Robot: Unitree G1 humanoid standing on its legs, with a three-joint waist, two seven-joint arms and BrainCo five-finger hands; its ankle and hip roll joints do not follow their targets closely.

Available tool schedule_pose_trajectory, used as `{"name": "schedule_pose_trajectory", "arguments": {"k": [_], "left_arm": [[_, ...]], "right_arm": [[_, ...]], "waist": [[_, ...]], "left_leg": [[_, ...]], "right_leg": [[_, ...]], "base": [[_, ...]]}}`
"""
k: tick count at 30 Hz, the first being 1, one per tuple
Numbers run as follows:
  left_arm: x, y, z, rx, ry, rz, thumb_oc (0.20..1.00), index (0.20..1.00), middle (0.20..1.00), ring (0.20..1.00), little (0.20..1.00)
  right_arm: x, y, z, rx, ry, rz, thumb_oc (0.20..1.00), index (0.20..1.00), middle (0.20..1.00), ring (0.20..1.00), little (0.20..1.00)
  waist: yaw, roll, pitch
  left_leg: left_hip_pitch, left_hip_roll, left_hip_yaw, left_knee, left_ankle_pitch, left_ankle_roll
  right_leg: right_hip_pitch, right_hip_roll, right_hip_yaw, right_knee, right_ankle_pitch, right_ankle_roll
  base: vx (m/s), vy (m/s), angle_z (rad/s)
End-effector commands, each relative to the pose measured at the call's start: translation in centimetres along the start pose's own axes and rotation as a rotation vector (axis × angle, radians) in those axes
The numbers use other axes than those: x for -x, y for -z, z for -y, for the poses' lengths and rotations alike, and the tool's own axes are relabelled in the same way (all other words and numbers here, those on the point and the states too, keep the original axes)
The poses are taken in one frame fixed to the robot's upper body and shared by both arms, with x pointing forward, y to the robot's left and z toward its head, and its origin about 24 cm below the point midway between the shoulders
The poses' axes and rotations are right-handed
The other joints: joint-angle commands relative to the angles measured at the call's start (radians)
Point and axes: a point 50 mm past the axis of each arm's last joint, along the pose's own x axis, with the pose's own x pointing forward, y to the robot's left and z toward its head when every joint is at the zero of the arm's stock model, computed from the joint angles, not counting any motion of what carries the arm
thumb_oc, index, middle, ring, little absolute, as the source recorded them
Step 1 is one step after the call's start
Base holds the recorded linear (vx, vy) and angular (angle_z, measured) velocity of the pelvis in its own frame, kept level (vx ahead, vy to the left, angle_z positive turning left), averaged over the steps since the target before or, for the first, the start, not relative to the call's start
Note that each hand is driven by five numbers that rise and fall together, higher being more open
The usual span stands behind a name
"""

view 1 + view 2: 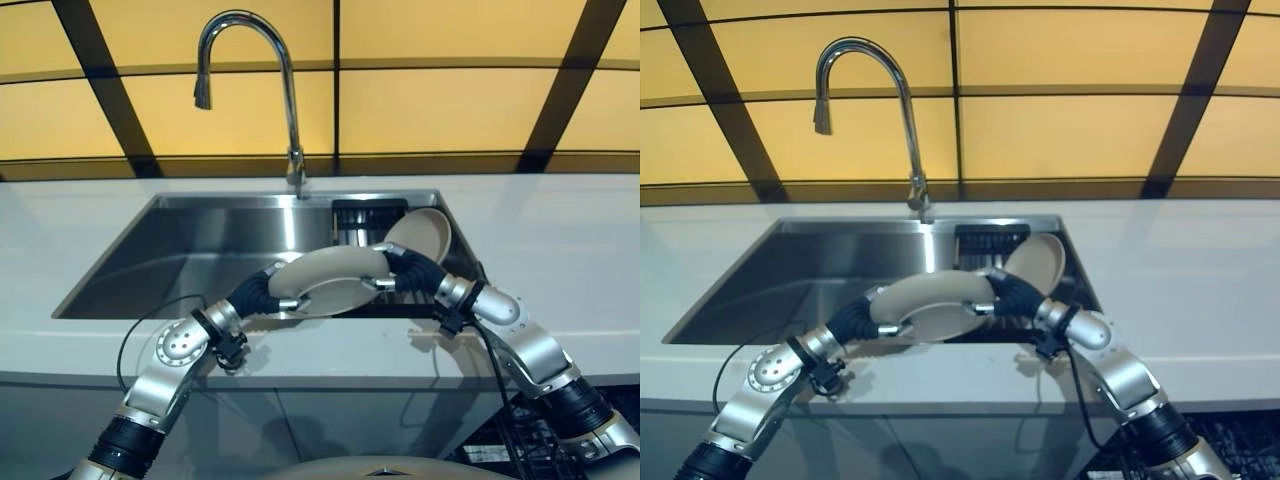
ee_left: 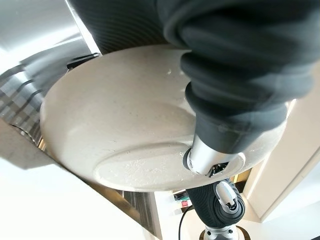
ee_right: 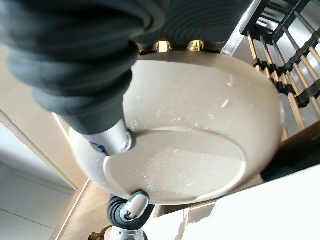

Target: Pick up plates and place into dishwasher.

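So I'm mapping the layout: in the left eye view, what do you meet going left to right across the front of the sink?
Left hand → held plate → right hand → counter.

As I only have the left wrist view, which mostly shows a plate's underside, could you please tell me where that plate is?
Observer: The plate is above the front right part of the sink.
Operator: Thank you. Is the other hand on it as well?
Observer: Yes, the right hand is closing on its right rim and the left hand pinches its left rim.
Operator: Is anything else in the sink?
Observer: A second plate leans on edge by the dark rack at the back right.
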Motion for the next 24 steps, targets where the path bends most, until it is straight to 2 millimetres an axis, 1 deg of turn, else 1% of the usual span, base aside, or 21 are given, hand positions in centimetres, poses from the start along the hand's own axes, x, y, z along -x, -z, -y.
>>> {"name": "schedule_pose_trajectory", "arguments": {"k": [1,9,14,21,22,23,24], "left_arm": [[-2.9,-2.8,0.8,0.025,0.034,0.186,0.2,0.2,0.2,0.2,0.2],[-2.9,-2.3,1.0,0.055,0.019,0.183,0.2,0.2,0.2,0.2,0.2],[-2.9,-2.2,1.2,0.06,0.013,0.182,0.2,0.2,0.2,0.2,0.2],[-2.8,-2.0,0.7,0.095,-0.044,0.178,0.2,0.2,0.2,0.2,0.2],[-2.8,-2.0,0.5,0.102,-0.059,0.176,0.297,0.297,0.297,0.297,0.297],[-2.8,-2.0,0.4,0.101,-0.074,0.176,0.558,0.558,0.558,0.558,0.558],[-2.8,-1.9,0.4,0.101,-0.083,0.174,0.871,0.871,0.871,0.871,0.871]], "right_arm": [[-2.3,-2.0,-3.6,-0.083,-0.188,0.166,0.2,0.2,0.2,0.2,0.2],[-2.2,-1.1,-3.8,-0.127,-0.153,0.156,0.2,0.2,0.2,0.2,0.2],[-2.0,-0.9,-4.0,-0.13,-0.13,0.158,0.2,0.2,0.2,0.2,0.2],[-1.8,-0.8,-3.4,-0.123,-0.084,0.154,0.2,0.2,0.2,0.2,0.2],[-1.8,-0.8,-3.3,-0.116,-0.07,0.155,0.2,0.2,0.2,0.2,0.2],[-1.8,-0.8,-3.2,-0.112,-0.059,0.157,0.2,0.2,0.2,0.2,0.2],[-1.8,-0.8,-3.1,-0.11,-0.052,0.158,0.2,0.2,0.2,0.2,0.2]], "waist": [[0.007,-0.035,-0.009],[0.004,-0.036,-0.005],[0.0,-0.033,-0.006],[-0.005,-0.031,-0.01],[-0.005,-0.031,-0.01],[-0.005,-0.031,-0.01],[-0.006,-0.031,-0.01]], "left_leg": [[-0.1,-0.029,0.048,0.002,-0.013,0.024],[-0.1,-0.03,0.05,0.002,-0.014,0.027],[-0.1,-0.027,0.054,0.002,-0.013,0.025],[-0.102,-0.026,0.062,0.002,-0.013,0.023],[-0.102,-0.026,0.062,0.002,-0.013,0.023],[-0.103,-0.026,0.063,0.002,-0.013,0.023],[-0.103,-0.026,0.063,0.002,-0.013,0.023]], "right_leg": [[0.001,-0.016,0.017,0.003,-0.108,0.063],[0.0,-0.011,0.024,0.003,-0.108,0.062],[-0.001,-0.01,0.025,0.003,-0.109,0.062],[-0.003,-0.009,0.025,0.003,-0.11,0.06],[-0.004,-0.009,0.025,0.003,-0.11,0.059],[-0.004,-0.009,0.025,0.003,-0.11,0.059],[-0.004,-0.009,0.025,0.003,-0.11,0.059]], "base": [[0.0,0.0,0.0],[0.0,0.0,0.0],[0.0,0.0,0.0],[-0.02,0.0,0.0],[-0.04,-0.003,0.0],[-0.04,-0.003,0.0],[-0.04,-0.002,0.0]]}}
